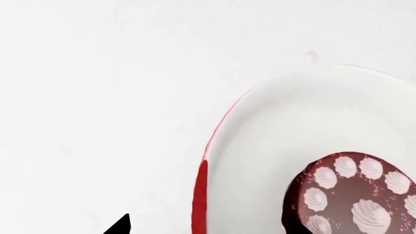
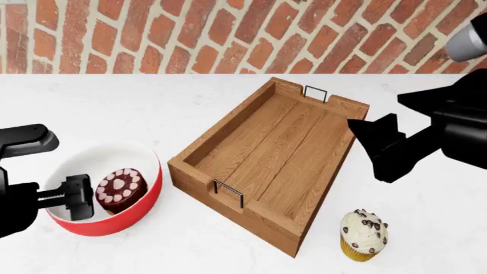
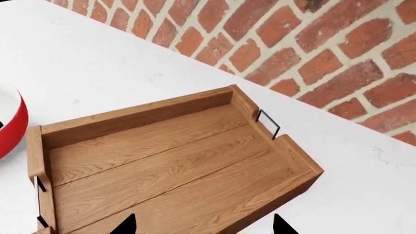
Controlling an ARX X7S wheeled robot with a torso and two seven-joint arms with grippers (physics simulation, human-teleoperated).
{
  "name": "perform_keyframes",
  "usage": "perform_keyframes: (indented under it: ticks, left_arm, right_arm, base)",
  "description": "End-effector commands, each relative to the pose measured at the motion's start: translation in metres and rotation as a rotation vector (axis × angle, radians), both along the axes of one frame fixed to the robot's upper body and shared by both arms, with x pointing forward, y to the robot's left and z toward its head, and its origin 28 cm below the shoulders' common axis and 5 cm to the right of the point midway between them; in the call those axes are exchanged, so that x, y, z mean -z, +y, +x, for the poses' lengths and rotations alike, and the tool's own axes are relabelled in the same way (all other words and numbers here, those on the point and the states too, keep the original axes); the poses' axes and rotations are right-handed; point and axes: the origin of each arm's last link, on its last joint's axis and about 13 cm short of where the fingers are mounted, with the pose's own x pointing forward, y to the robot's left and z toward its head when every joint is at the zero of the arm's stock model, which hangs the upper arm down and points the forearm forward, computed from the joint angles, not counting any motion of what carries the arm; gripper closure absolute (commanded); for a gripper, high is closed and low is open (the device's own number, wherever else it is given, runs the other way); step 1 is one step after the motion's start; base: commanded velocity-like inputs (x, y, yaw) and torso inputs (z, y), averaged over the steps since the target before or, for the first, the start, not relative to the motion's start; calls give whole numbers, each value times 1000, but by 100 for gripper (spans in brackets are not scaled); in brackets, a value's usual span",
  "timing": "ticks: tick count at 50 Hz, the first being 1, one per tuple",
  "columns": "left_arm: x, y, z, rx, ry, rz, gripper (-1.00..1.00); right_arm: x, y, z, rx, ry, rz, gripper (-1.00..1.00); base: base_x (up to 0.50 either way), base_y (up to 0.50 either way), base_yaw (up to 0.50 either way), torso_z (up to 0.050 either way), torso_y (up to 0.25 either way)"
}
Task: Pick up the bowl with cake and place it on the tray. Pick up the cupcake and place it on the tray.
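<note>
The red bowl (image 2: 133,208), white inside (image 1: 293,122), stands on the counter at the front left with the dark cake (image 2: 120,187) (image 1: 354,195) in it. My left gripper (image 2: 76,198) (image 1: 202,226) is open at the bowl's near-left side, and the red rim passes between its jaws. Two dark fingertips show, one outside the bowl and one inside it by the cake. The wooden tray (image 2: 220,134) (image 3: 130,114) lies empty in the middle. My right gripper (image 2: 378,145) (image 3: 202,225) hovers open above the tray's right end, holding nothing. The yellow-cased cupcake (image 2: 364,234) stands in front of the tray, at the right.
A brick wall (image 2: 228,34) closes off the back of the white counter (image 2: 114,108). Thin wire handles (image 2: 228,193) (image 3: 268,123) stand up at the tray's short ends. An edge of the red bowl (image 3: 9,126) shows in the right wrist view.
</note>
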Motion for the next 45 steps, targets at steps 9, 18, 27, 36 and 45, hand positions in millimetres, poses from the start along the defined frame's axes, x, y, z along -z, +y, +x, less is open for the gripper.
perform_keyframes:
  ticks: [9,18,27,36,45]
  left_arm:
    - [24,-3,6,4,31,-20,-100]
    - [35,-2,9,21,21,-38,100]
    - [27,2,6,-32,-68,-42,100]
    - [14,7,-1,-142,-122,22,100]
    - [0,6,-1,-174,-179,32,100]
  right_arm:
    - [5,-1,1,2,11,0,-100]
    - [5,-1,1,-1,11,1,-100]
    - [5,-1,1,1,10,3,-100]
    - [5,-2,1,7,7,12,-100]
    - [5,-4,1,14,3,23,-100]
  base:
    - [0,0,0,0,0]
    - [0,0,0,0,0]
    - [0,0,0,0,0]
    - [0,0,0,0,0]
    - [0,0,0,0,0]
